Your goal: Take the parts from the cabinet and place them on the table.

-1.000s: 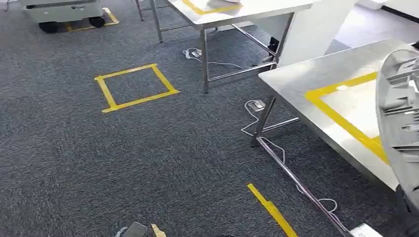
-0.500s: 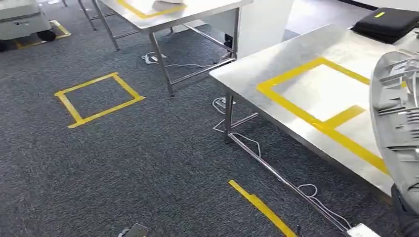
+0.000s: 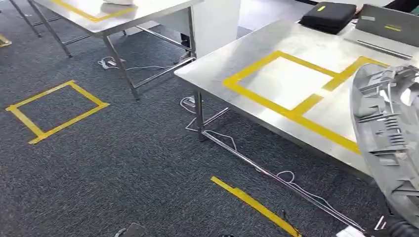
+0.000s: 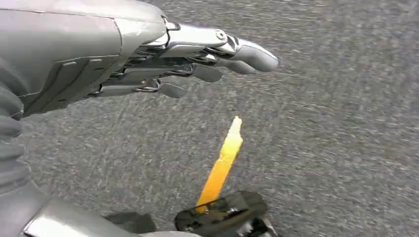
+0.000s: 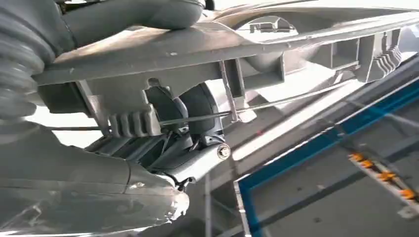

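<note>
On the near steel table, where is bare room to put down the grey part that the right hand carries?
The near table is bare inside the large yellow tape rectangle, and along its left edge outside the tape. The far right corner is crowded: a black case and a laptop lie there. The right hand holds the grey part over the table's near right side.

No text, label, brand, number or sign can be read anywhere in these views.
</note>
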Robot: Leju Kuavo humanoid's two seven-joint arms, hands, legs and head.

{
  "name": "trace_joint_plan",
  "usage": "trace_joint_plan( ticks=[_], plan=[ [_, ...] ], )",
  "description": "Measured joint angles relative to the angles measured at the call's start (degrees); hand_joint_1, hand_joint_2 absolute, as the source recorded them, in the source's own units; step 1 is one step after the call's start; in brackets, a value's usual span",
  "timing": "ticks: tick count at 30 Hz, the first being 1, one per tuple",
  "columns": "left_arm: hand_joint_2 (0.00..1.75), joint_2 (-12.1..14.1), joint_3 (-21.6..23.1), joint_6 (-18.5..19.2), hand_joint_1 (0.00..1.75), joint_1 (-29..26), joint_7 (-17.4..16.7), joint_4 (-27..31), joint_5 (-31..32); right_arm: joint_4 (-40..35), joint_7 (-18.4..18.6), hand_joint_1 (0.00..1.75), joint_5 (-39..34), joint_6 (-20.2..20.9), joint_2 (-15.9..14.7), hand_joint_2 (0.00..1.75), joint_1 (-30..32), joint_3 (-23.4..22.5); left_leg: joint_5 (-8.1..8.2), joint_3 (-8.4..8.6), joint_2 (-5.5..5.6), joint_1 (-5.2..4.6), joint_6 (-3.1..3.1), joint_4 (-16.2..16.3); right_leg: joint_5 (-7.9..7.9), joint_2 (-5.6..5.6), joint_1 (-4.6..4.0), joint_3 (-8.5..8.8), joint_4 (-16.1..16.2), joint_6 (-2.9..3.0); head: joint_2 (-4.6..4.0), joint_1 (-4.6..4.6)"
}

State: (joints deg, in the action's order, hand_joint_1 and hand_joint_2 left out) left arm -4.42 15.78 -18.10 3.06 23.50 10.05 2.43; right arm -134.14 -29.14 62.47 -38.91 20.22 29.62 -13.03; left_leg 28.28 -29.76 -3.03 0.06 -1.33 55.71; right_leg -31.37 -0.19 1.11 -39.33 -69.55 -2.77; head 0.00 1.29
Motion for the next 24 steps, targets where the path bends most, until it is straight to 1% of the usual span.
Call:
trace_joint_plan(
  ticks=[1, 2, 3, 4, 6, 7, 8, 9, 10, 11, 12, 13, 14, 15, 16, 17, 18, 19, 20, 21, 22, 23, 24],
  plan=[
    [1.75, -0.1, -0.1, 0.0, 0.00, 0.0, 0.0, 0.0, 0.0, 0.0, 0.0, 1.75, 0.0, 0.0, 0.0, 1.75, 0.0, 0.0, 0.27, 0.32, -0.58, 0.10, 0.30, 0.0, 2.62, -0.96, 0.16, 3.34, 6.0, -0.10, 0.00, -0.02],
    [1.75, -0.1, -0.1, 0.0, 0.00, 0.0, 0.0, 0.0, 0.0, 0.0, 0.0, 1.75, 0.0, 0.0, 0.0, 1.75, 0.0, 0.1, 0.56, 0.64, -1.10, 0.10, 0.62, 0.2, 4.01, -3.12, 0.19, 6.23, 11.0, -0.31, 0.00, 0.04],
    [1.75, 0.0, -0.2, 0.0, 0.00, 0.0, 0.0, 0.0, 0.0, 0.1, 0.0, 1.75, 0.0, 0.0, 0.0, 1.75, -0.1, 0.2, 1.00, 0.55, -1.55, -0.39, 1.14, 0.5, 3.13, -3.64, -0.41, 7.44, 12.1, 0.14, 0.00, 0.07],
    [1.75, 0.0, -0.2, 0.0, 0.00, 0.1, 0.0, 0.0, 0.0, 0.1, 0.0, 1.75, 0.0, 0.0, 0.0, 1.75, 0.1, 0.4, 1.03, 0.65, -1.85, -0.40, 1.29, 0.6, 3.29, -2.86, -0.33, 7.18, 12.1, 0.81, 0.00, -0.22],
    [1.75, 0.0, -0.3, 0.0, 0.00, 0.2, 0.0, 0.0, 0.0, 0.1, 0.0, 1.75, -0.2, 0.0, 0.0, 1.75, 0.2, 0.4, 1.08, 0.95, -2.53, -0.27, 1.49, 0.6, 3.09, -2.03, -0.56, 6.87, 11.8, 1.34, 0.00, -0.15],
    [1.75, 0.0, -0.3, 0.0, 0.00, 0.3, 0.0, 0.0, 0.0, 0.2, -0.3, 1.75, -0.5, 0.0, 0.0, 1.75, 0.2, 0.4, 1.39, 1.08, -2.89, -0.17, 1.91, 0.6, 3.08, -1.58, -0.48, 6.94, 11.9, 1.80, 0.00, -0.11],
    [1.75, 0.0, -0.3, 0.0, 0.00, 0.4, 0.0, 0.0, 0.0, 0.2, -0.7, 1.75, -0.8, 0.0, 0.0, 1.75, 0.2, 0.3, 1.98, 1.04, -1.23, 0.08, 2.47, 1.2, 3.14, -1.28, -0.19, 7.18, 12.1, 2.26, 0.00, -0.18],
    [1.75, 0.0, -0.3, 0.0, 0.00, 0.5, 0.0, 0.0, 0.1, 0.3, -0.9, 1.75, -1.0, 0.0, 0.0, 1.75, 0.0, 0.4, 3.40, 0.12, 1.22, 0.20, 2.56, 3.2, 2.97, -1.04, -0.18, 7.30, 12.1, 2.66, 0.00, -0.35],
    [1.75, 0.0, -0.3, 0.0, 0.00, 0.4, 0.0, 0.0, 0.1, 0.5, -1.2, 1.75, -1.1, 0.0, 0.0, 1.75, -0.2, 0.4, 5.71, -1.95, 2.31, 0.20, 2.57, 7.5, 2.71, -0.77, -0.19, 7.39, 12.1, 3.10, 0.00, -0.42],
    [1.75, 0.0, -0.3, 0.0, 0.00, 0.3, 0.0, 0.0, 0.1, 0.8, -1.5, 1.75, -1.2, 0.0, 0.0, 1.75, -0.2, 0.4, 7.76, -4.33, 2.63, 0.20, 2.59, 12.2, 2.56, -0.50, -0.25, 7.49, 12.1, 3.34, 0.00, -0.44],
    [1.75, 0.0, -0.3, 0.0, 0.00, 0.1, 0.0, 0.0, 0.2, 1.0, -1.6, 1.75, -1.4, 0.0, 0.0, 1.75, -0.2, 0.4, 9.51, -7.36, 2.66, 0.19, 2.58, 17.8, 2.33, -0.07, -0.38, 7.66, 12.1, 3.54, 0.00, -0.42],
    [1.75, 0.0, -0.3, 0.0, 0.00, 0.0, 0.0, 0.0, 0.2, 1.2, -1.7, 1.75, -1.4, 0.0, 0.0, 1.75, -0.2, 0.4, 9.67, -8.86, 2.67, 0.19, 2.51, 20.1, 2.20, 0.26, -0.46, 7.84, 12.1, 3.60, 0.00, -0.42],
    [1.75, 0.0, -0.3, 0.0, 0.00, -0.1, 0.0, 0.0, 0.2, 1.5, -1.8, 1.75, -1.6, 0.0, 0.0, 1.75, -0.2, 0.3, 7.90, -9.39, 2.70, 0.19, 2.28, 19.9, 1.88, 0.79, -0.56, 8.33, 12.1, 3.56, 0.00, -0.39],
    [1.75, 0.0, -0.3, 0.0, 0.00, -0.1, 0.0, 0.0, 0.2, 1.7, -1.9, 1.75, -1.7, 0.0, 0.0, 1.75, -0.2, 0.3, 5.21, -8.53, 2.72, 0.16, 2.02, 17.2, 1.56, 1.11, -0.60, 8.83, 12.1, 3.50, 0.00, -0.44],
    [1.75, 0.0, -0.3, 0.0, 0.00, -0.1, 0.0, 0.0, 0.2, 1.8, -1.9, 1.75, -1.7, 0.0, 0.0, 1.75, -0.2, 0.3, 2.02, -6.77, 2.76, 0.08, 1.64, 12.7, 1.21, 1.35, -0.62, 9.45, 12.1, 3.40, 0.00, -0.42],
    [1.75, 0.0, -0.3, -0.1, 0.00, -0.1, 0.0, 0.0, 0.3, 2.0, -1.9, 1.75, -1.7, 0.0, 0.0, 1.75, -0.1, 0.3, -1.10, -4.59, 2.85, -0.10, 1.16, 7.4, 0.79, 1.54, -0.62, 10.11, 12.1, 3.27, 0.00, -0.39],
    [1.75, 0.2, -0.3, -0.1, 0.00, -0.2, 0.0, 0.0, 0.4, 2.1, -1.9, 1.75, -1.7, 0.0, 0.0, 1.75, -0.2, 0.3, -1.70, -3.27, 3.07, -0.43, 0.59, 4.4, 0.39, 1.69, -0.59, 9.79, 12.2, 3.05, 0.00, -0.40],
    [1.75, 0.2, -0.3, -0.1, 0.00, 0.0, 0.0, 0.0, 0.5, 2.3, -1.9, 1.75, -1.7, 0.0, 0.0, 1.75, -0.2, 0.3, -0.20, -2.19, 3.05, -0.51, 0.35, 2.2, -0.11, 1.98, -0.82, 9.91, 12.1, 2.44, 0.00, -0.44],
    [1.75, 0.3, -0.3, -0.1, 0.00, 0.1, -0.1, 0.0, 0.5, 2.4, -2.0, 1.75, -1.7, 0.0, 0.0, 1.75, -0.1, 0.3, 0.31, -2.19, 2.97, -0.65, 0.39, 2.4, -0.14, 1.92, -0.66, 9.81, 12.5, 2.05, 0.00, -0.48],
    [1.75, 0.3, -0.4, -0.1, 0.00, 0.0, -0.1, 0.0, 0.5, 2.4, -1.9, 1.75, -1.7, 0.0, 0.0, 1.75, -0.1, 0.3, 0.33, -2.14, 3.02, -0.70, -0.04, 1.5, 0.55, 1.86, -0.58, 10.89, 11.8, 1.50, 0.00, -0.46],
    [1.75, 0.2, -0.4, -0.2, 0.00, 0.0, -0.1, 0.0, 0.5, 2.5, -1.9, 1.75, -1.7, 0.0, 0.0, 1.75, 0.0, 0.3, 0.44, -1.67, 2.96, -0.68, -0.42, 1.2, 0.56, 1.81, -0.57, 11.25, 12.4, 1.01, 0.00, -0.52],
    [1.75, 0.1, -0.4, -0.2, 0.00, -0.1, -0.1, 0.0, 0.5, 2.5, -1.8, 1.75, -1.6, 0.0, 0.0, 1.75, -0.1, 0.3, 0.20, -0.47, 3.12, -0.31, -0.62, 0.6, -0.32, 1.64, -0.48, 10.78, 12.3, 0.81, 0.00, -0.55],
    [1.75, 0.1, -0.4, -0.2, 0.00, -0.1, -0.1, 0.0, 0.6, 2.6, -1.8, 1.75, -1.5, 0.0, 0.0, 1.75, 0.0, 0.3, 0.41, 0.42, 3.07, -0.29, -0.86, 0.4, -0.38, 1.17, -0.50, 10.40, 10.1, 0.81, -0.04, -0.11]
  ],
)
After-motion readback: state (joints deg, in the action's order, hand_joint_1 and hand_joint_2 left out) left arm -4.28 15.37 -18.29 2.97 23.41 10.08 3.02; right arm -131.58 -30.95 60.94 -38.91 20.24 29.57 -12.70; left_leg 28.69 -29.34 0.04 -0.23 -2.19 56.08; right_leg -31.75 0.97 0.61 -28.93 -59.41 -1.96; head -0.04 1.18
